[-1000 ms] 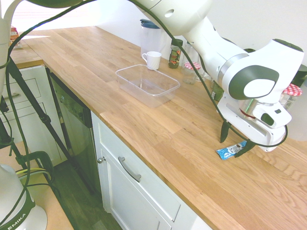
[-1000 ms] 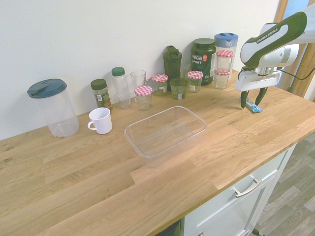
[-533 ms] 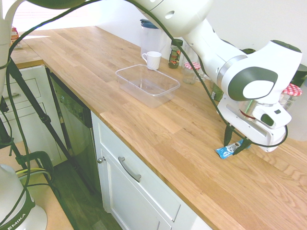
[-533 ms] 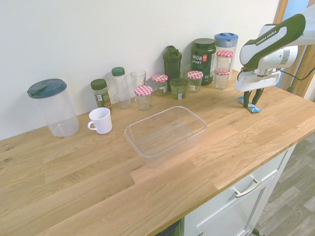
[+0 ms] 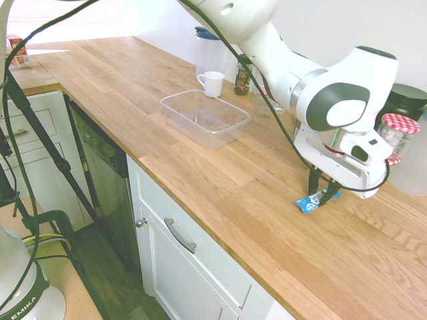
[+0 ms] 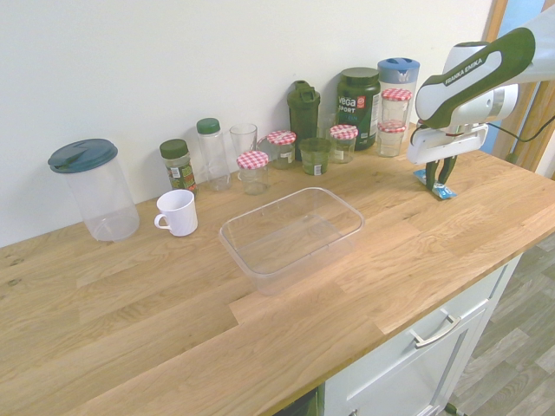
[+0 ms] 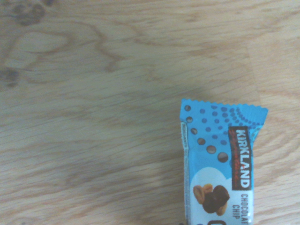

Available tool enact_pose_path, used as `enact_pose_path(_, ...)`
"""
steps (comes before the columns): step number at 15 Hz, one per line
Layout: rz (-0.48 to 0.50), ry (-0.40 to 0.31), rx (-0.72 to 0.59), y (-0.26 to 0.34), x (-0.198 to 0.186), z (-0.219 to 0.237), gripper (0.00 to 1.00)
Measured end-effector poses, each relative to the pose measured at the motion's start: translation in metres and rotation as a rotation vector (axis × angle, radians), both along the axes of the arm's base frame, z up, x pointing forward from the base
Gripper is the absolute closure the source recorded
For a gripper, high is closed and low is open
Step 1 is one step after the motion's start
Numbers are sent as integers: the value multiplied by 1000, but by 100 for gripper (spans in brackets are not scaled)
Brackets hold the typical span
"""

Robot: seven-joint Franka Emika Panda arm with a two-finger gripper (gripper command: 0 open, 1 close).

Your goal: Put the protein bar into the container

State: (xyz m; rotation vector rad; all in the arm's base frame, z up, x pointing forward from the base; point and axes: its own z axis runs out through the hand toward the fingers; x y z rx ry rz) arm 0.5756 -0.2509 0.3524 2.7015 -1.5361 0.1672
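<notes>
The claw point(image 5: 321, 195) has snapped closed on the protein bar point(image 5: 311, 201) and it still rests on the desk point(image 5: 220, 173), so now comes the carry to the container point(image 5: 205, 117), well away.

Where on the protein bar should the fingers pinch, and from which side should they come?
Pinch the protein bar across its narrow width near mid-length, coming straight down from above. It lies flat on the countertop, so only its long edges offer purchase. The gripper is already closed on it that way.

gripper point(image 6: 440, 176) clamping protein bar point(image 6: 436, 188), countertop point(image 6: 173, 295)
</notes>
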Motion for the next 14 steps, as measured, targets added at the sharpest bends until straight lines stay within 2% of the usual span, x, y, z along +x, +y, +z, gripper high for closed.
enact_pose_path(4, 43, -70, -32, 52, -13, 64, 100)
enact_pose_path(8, 118, -104, -53, 147, -22, 112, 100)
enact_pose_path(14, 201, -108, -97, 289, -25, 120, 100)
